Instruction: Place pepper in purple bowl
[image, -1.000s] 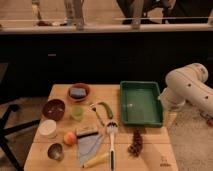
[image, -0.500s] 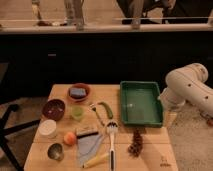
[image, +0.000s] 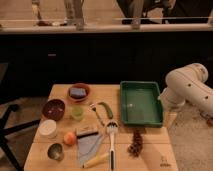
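White-armed, the claw (image: 171, 113) sat off the right edge of the table (image: 150, 150), beside the green tray (image: 142, 102); open or closed, I could not tell. The step wanted a reach over the tray to the pepper (image: 106, 109) mid-table, gripped across its middle. The purple bowl (image: 54, 108) waited further left.

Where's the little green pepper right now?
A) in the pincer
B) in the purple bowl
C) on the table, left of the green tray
C: the pepper lies on the table left of the tray; the pincer hangs beyond the tray's right side.
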